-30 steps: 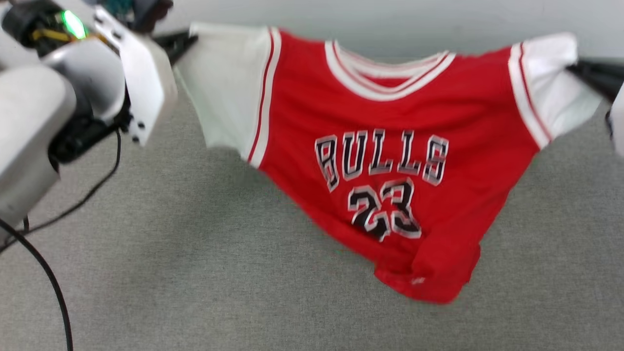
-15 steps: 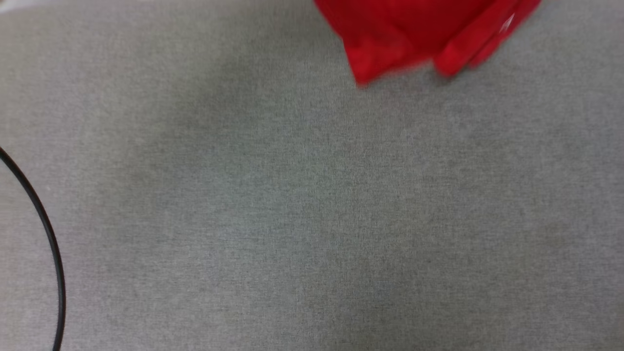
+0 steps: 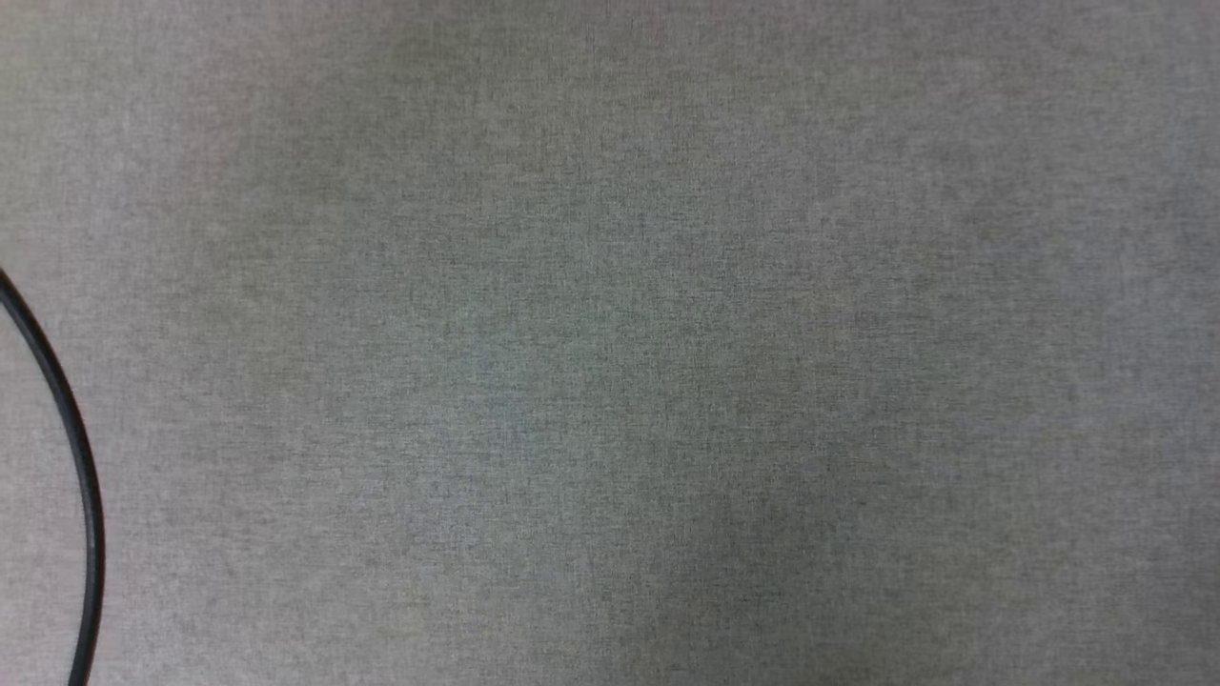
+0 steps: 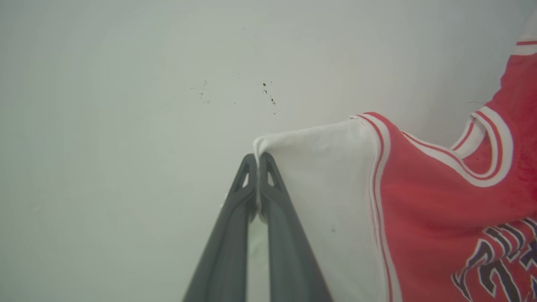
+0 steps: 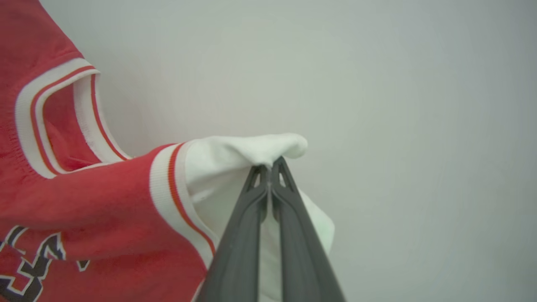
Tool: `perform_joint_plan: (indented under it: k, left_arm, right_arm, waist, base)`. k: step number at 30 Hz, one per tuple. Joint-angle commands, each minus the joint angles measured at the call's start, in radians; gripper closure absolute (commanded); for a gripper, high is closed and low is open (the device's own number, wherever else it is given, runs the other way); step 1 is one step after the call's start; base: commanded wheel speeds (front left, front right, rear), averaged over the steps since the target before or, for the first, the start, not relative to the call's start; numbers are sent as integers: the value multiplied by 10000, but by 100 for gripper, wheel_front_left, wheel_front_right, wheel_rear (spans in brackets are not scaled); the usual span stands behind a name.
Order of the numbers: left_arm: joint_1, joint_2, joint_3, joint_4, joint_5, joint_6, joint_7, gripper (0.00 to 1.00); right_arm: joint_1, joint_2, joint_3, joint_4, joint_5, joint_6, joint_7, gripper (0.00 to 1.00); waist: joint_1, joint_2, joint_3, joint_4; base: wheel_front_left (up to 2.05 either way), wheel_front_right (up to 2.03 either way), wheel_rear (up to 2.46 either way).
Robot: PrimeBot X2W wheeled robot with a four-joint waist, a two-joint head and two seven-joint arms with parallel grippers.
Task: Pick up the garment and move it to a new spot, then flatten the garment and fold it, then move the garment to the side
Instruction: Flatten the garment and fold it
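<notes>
garment (image 4: 440, 188): red jersey with white sleeves, at right of left wrist view and left of right wrist view, held up before a pale wall (image 4: 126, 126) | left gripper (image 4: 258, 158): jaws pinched on one white sleeve edge | right gripper (image 5: 270, 162): jaws pinched on the other sleeve | head view: grey cloth surface (image 3: 610, 343), black cable (image 3: 84, 495) at left edge

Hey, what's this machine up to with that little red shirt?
The robot is holding a small red jersey up in the air by its sleeves. Its left hand is pinched shut on the tip of one white sleeve, and its right hand is pinched on the opposite sleeve, in front of a pale wall. Its head camera looks down at a grey cloth surface with a black cable.
</notes>
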Motion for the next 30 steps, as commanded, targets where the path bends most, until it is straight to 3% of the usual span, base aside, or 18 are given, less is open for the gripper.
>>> perform_joint_plan:
  k: [1, 11, 20, 30]
  left_arm:
    - [-207, -114, 7, 213, 21, -49, -198, 100]
    - [753, -710, -342, 1450, -193, -418, -1146, 100]
    - [3283, -999, -703, 1894, -703, -591, -2158, 100]
    - [6957, -663, -881, 969, -1047, -390, -2634, 100]
  right_arm:
    - [-225, 202, 183, 171, 14, -10, -151, 100]
    - [822, 831, 1598, 840, 554, -10, -874, 100]
    - [3397, 1362, 2576, 838, 1530, -10, -1854, 100]
    - [6550, 918, 3041, -275, 1962, -10, -2664, 100]
  waist:
    - [-2, -1, 143, 40]
    - [-2, -1, 515, 175]
    - [-2, -1, -25, 33]
    - [-2, -1, -1072, 8]
  base:
    - [0, 0, 0]
    - [0, 0, 0]
    - [0, 0, 0]
    - [0, 0, 0]
